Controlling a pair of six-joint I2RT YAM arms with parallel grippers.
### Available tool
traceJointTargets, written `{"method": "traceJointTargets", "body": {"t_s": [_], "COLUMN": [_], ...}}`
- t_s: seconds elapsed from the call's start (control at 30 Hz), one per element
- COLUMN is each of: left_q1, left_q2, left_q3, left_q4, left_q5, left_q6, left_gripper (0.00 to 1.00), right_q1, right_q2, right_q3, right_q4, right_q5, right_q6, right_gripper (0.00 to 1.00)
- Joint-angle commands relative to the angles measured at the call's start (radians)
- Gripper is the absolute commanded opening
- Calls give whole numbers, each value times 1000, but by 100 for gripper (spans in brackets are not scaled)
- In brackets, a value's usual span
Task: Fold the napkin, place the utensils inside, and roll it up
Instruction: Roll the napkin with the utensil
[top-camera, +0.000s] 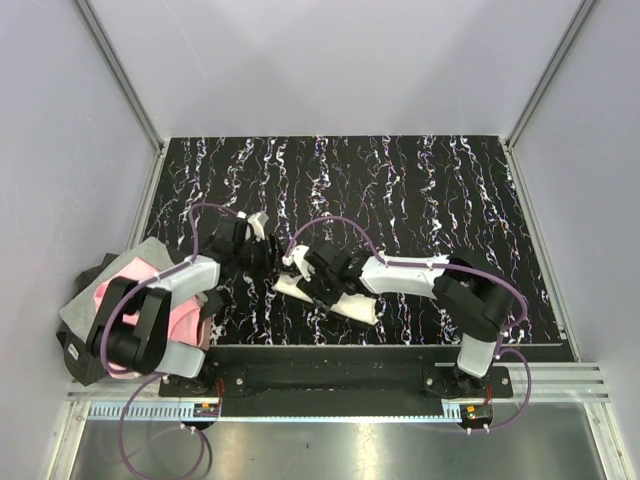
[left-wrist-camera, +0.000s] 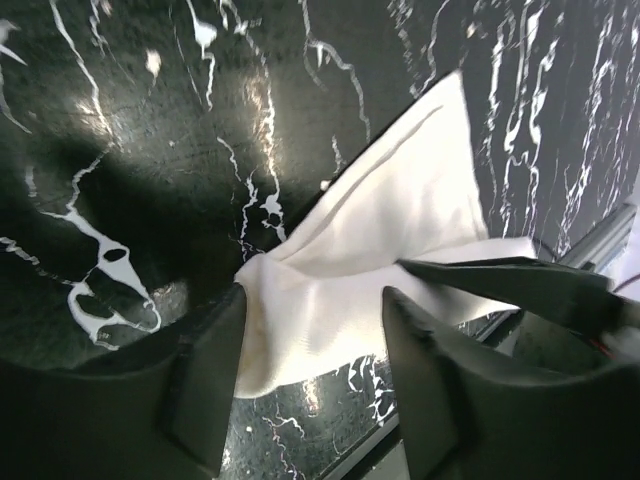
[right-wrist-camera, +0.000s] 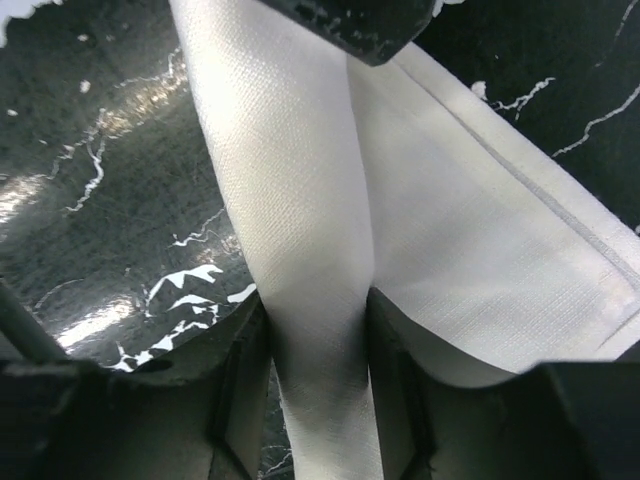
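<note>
- The right gripper is closing on the napkin. A raised band of the cream cloth runs straight through the gap, and the fingers stand on either side of it.
- Ahead of this gripper the raised band climbs away towards the top of the right wrist view. To the right of the fingers the rest of the napkin spreads flat on the black marbled table, with a stitched hem showing along its far edge.
- A dark finger-like part sits over the band at the top edge of the right wrist view. I cannot tell whether it touches the cloth.
- The left gripper stands open, its two fingers apart with nothing squeezed between them.
- A corner of the napkin lies in that gap and below it. The cloth touches the inner edge of the left-hand finger, then fans out ahead and to the right of the gripper.
- A dark finger of the other arm reaches in from the right, just beyond the left gripper's right-hand finger and over the cloth.
- From above, the left gripper and the right gripper are close together over the near middle of the table. The napkin lies mostly under and in front of the right one.
- A pink and grey cloth lies well to the left of both grippers, beside the left arm's base.
</note>
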Motion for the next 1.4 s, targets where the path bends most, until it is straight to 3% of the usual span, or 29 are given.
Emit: {"method": "traceJointTargets", "body": {"t_s": [0.0,0.23,0.5,1.0,1.1,1.13,1.23,1.37], "left_q1": [-4,-4,-4,-7,-6,-6,-6,-4], "left_q2": [-112,-213,-283,-255,-224,-217,-198,-161], "left_q3": [19,-45,-134,-228,-243,-246,-216,-160], "left_q4": [-20,-8,40,156,185,184,137,71], "left_q5": [-80,-107,-137,-109,-85,-84,-118,-149], "left_q6": [35,46,26,-16,-20,-22,-11,-8], "left_gripper": [62,64,64,62,41,24,3,0], "right_q1": [-51,-160,-262,-329,-340,-343,-354,-357], "right_q2": [43,96,216,345,342,333,272,138], "right_q3": [-9,20,78,164,173,175,184,185], "right_q4": [7,19,24,-4,-5,-8,-15,-35], "right_q5": [-201,-564,-836,-995,-978,-964,-843,-673], "right_q6": [42,79,86,91,120,125,149,151], "right_gripper": [43,42,41,44,47,48,59,68]}}
